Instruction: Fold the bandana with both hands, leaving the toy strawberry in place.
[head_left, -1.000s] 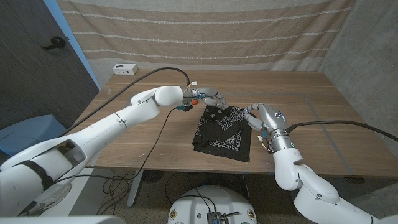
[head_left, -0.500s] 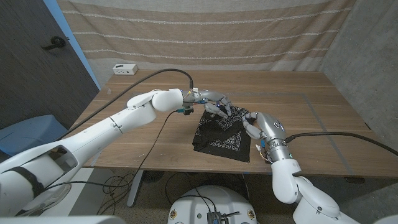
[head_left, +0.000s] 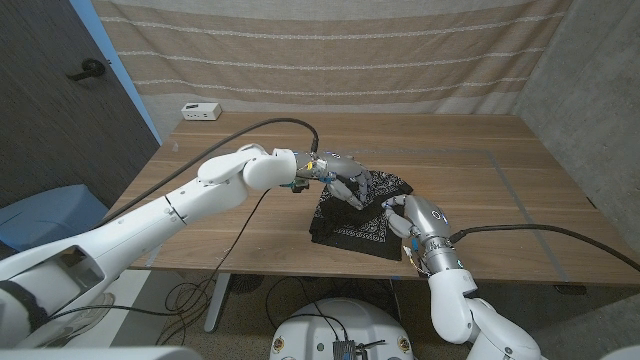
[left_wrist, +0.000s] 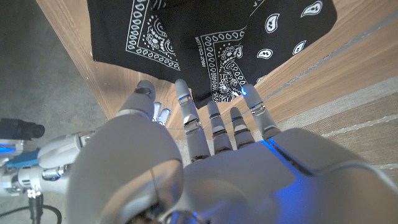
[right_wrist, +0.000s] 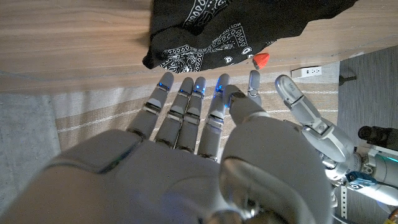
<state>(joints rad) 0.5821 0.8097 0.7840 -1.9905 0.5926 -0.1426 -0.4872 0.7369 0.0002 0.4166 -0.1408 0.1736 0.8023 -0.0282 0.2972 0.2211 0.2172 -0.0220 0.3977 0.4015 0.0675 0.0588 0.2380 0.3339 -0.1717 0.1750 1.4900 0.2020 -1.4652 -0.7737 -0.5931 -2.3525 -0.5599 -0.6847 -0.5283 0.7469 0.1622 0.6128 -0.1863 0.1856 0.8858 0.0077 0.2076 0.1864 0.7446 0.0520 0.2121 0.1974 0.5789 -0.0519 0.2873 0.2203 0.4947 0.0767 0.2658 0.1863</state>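
The black paisley bandana (head_left: 358, 215) lies crumpled and partly folded near the table's front middle, and it shows too in the left wrist view (left_wrist: 205, 31) and the right wrist view (right_wrist: 217, 25). My left hand (head_left: 345, 180) hovers over its far left part, fingers (left_wrist: 214, 121) spread and holding nothing. At the cloth's right edge my right hand (head_left: 410, 215) has its fingers (right_wrist: 186, 102) stretched out, with nothing in them. The small red toy strawberry (right_wrist: 261, 60) sits on the wood just beside the bandana's edge, close to my left hand (right_wrist: 311, 124).
A white box (head_left: 200, 111) stands at the table's far left corner. A black cable (head_left: 240, 125) arcs over the left side to my left wrist. A striped curtain (head_left: 330, 50) hangs behind the table. Bare wood (head_left: 500, 170) stretches to the right.
My left hand has slid right and nearer, onto the bandana's far part. My right hand has pulled back toward the front edge and a little left. The cloth's far edge has shifted.
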